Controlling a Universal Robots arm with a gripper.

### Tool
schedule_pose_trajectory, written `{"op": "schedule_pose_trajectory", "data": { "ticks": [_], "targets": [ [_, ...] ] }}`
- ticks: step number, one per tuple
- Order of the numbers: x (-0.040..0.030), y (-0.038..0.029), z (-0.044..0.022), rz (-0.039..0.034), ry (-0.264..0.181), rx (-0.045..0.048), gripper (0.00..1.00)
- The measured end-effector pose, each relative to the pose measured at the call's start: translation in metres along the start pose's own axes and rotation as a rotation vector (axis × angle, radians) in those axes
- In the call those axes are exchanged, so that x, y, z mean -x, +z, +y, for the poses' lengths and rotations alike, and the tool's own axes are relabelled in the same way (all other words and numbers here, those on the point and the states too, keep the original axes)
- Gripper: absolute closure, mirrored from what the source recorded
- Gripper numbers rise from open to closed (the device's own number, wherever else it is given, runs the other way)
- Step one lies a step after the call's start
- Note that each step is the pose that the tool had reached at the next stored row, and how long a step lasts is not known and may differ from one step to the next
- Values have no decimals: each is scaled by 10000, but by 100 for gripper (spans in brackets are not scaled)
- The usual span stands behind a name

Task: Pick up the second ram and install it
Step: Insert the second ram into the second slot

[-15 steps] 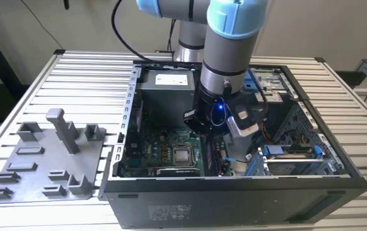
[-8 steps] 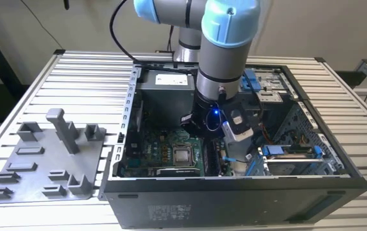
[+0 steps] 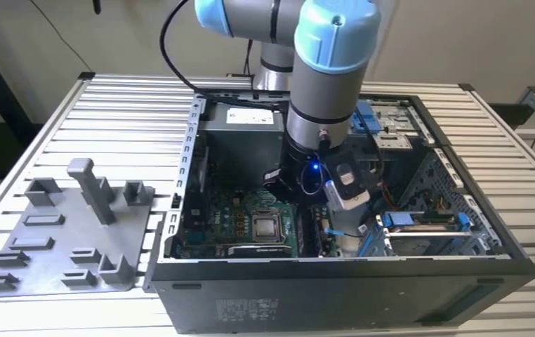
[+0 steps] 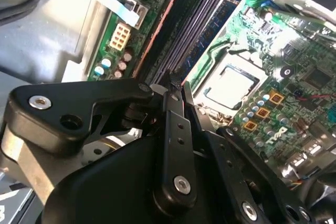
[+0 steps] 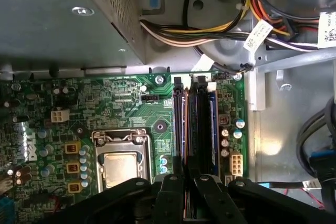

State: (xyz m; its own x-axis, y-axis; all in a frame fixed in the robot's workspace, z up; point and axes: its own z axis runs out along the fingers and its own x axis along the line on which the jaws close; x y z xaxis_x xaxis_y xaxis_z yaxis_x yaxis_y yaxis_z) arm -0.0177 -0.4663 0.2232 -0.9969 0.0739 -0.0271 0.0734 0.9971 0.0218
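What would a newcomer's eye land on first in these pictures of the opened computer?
The grey robot arm with pale blue joints reaching down into the open black computer case in the exterior view. Then the green motherboard with its square silver processor socket, and the long black memory slots directly ahead of the black gripper.

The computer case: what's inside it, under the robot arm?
Inside the computer case lies a green motherboard with its processor socket, memory slots and cables. The arm's tool covers part of the slots.
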Motion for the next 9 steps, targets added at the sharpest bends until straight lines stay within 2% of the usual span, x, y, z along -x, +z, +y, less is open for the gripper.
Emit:
{"op": "schedule_pose_trajectory", "data": {
  "ticks": [4, 9],
  "targets": [
    [35, 4, -1, 0, -1, 0, 86],
    [37, 27, -1, 0, -1, -3, 86]
  ]
}}
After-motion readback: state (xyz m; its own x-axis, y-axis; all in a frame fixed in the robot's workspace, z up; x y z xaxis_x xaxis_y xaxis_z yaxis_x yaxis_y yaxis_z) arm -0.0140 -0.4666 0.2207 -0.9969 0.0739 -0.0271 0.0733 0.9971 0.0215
